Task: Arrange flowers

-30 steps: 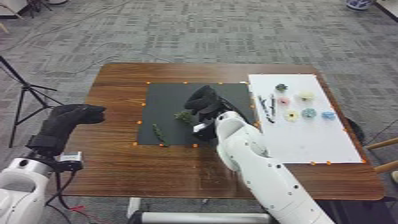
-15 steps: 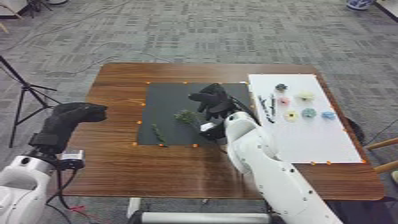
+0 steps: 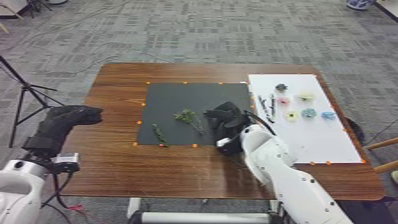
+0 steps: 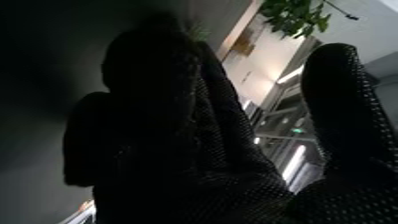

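Observation:
My right hand (image 3: 228,119) is over the right part of the black mat (image 3: 178,95) in the head view, with nothing visible in its grasp. A branching green sprig (image 3: 185,117) lies left of it, and a slimmer green sprig (image 3: 158,134) lies near the mat's lower left. My left hand (image 3: 71,116) reaches in over the table's left edge. Pink (image 3: 283,100), yellow (image 3: 306,95) and blue (image 3: 308,113) flower heads are on the white sheet (image 3: 311,142). In the right wrist view my right hand (image 4: 204,170) is open, thumb apart; green leaves (image 4: 289,17) appear past it.
Dark slender items (image 3: 272,107) lie on the white sheet's left part, with a dark green piece (image 3: 281,87) near its far end. Orange markers line the mat and the sheet. A black tripod (image 3: 27,86) stands left of the table (image 3: 151,172).
My right hand has moved right and toward the near edge, uncovering more of the branching sprig and the mat. The left hand has barely shifted.

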